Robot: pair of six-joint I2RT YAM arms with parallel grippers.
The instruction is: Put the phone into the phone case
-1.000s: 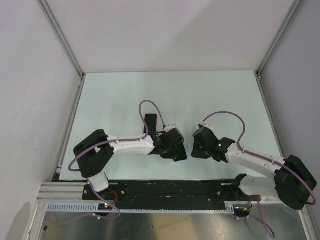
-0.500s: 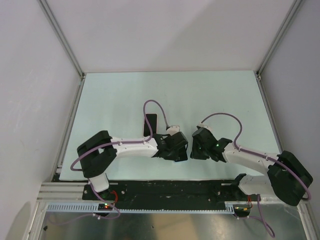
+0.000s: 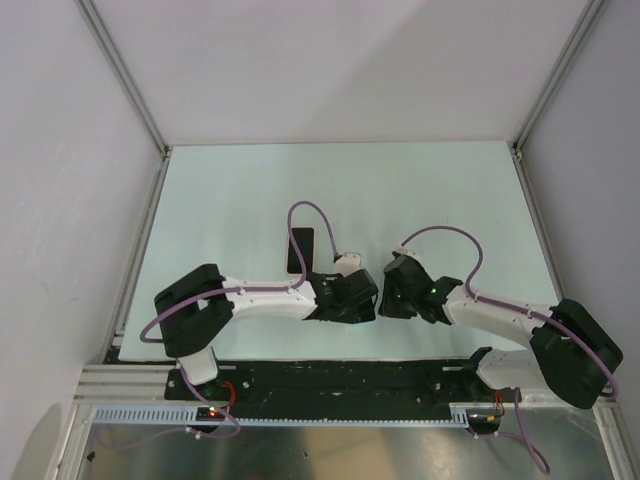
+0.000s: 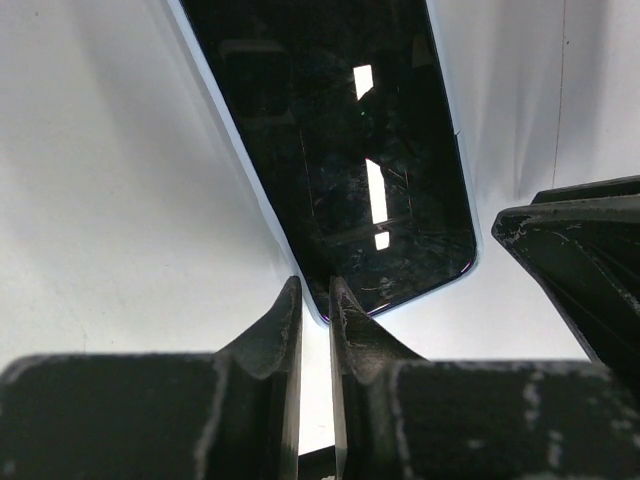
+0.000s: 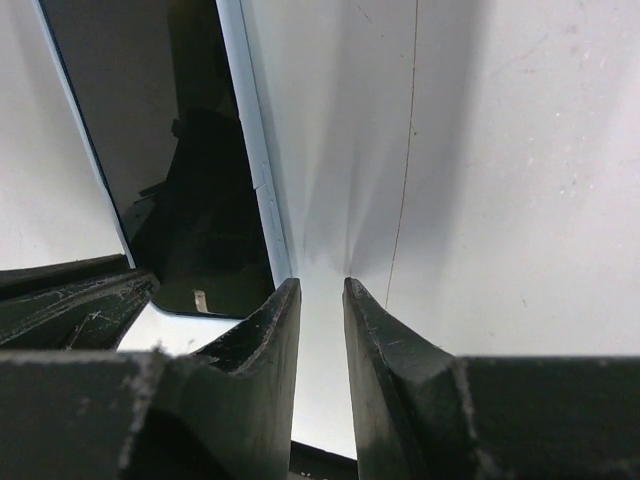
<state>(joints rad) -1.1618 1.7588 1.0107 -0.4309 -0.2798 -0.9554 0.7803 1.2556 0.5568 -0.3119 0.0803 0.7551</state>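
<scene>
Our left claw (image 4: 313, 298) and right claw (image 5: 322, 292) stand narrow, empty; we should push the phone (image 4: 345, 150) down into its case

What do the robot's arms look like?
Both the left arm and right arm have white tube-shaped links and chunky black joints. A thin purple cable loops along each. The right arm shows a tiny green light. The left gripper and right gripper each have two black, scuffed wedge fingers.
</scene>
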